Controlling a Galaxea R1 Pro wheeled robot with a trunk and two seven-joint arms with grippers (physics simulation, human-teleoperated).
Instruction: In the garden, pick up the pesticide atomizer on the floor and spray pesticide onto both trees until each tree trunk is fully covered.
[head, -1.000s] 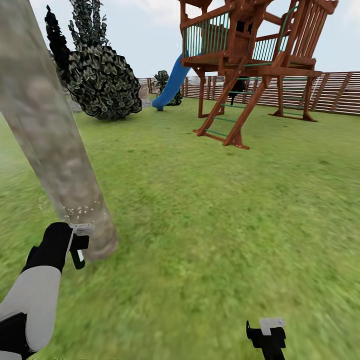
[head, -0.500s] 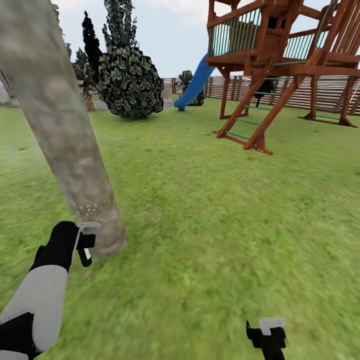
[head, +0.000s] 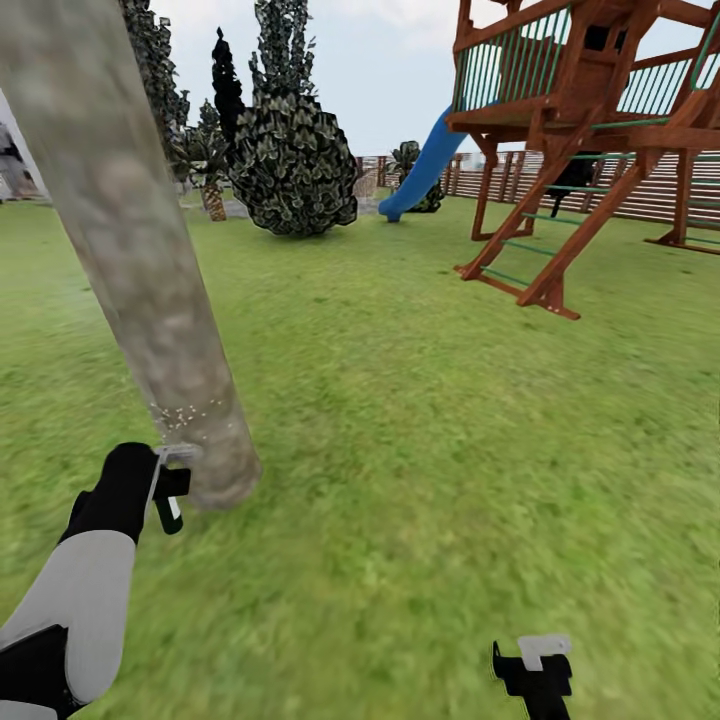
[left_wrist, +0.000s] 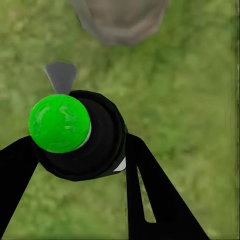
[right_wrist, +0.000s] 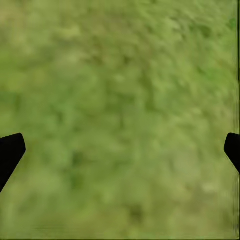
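**A:** In the left hand (left_wrist: 80, 150), what is being held, and how?

**B:** The two black fingers (left_wrist: 160, 195) are closed around the pesticide atomizer (left_wrist: 82, 137), a dark round body with a bright green cap and a small grey nozzle at its far end. It is off the floor (head: 430, 420) and clamped in the grip.

**A:** Where is it aimed?

**B:** At the base of the near tree trunk (head: 150, 290), a thick column of blotchy grey-brown bark leaning across the head view. The left hand (head: 165, 490) sits just beside the foot of the trunk. A thin band of pale specks shows on the bark just above the hand.

**A:** How should the spraying be done well?

**B:** My judgement: keep the nozzle facing the bark, sweep slowly upward, then work around the trunk, since only a low strip seems marked and most of the bark looks bare. The second tree is not identifiable here.

**A:** And the right hand?

**B:** The right hand (right_wrist: 120, 145) is empty with its fingers spread wide, hanging low over grass.

**A:** What does each view add?

**B:** The wrist view shows the green cap and grip, which the head view leaves too small to read. The head view gives the trunk's height, a dark bush (head: 290, 165), a wooden play tower (head: 590, 110) with a blue slide (head: 425, 170), and the slatted fence (head: 650, 200).
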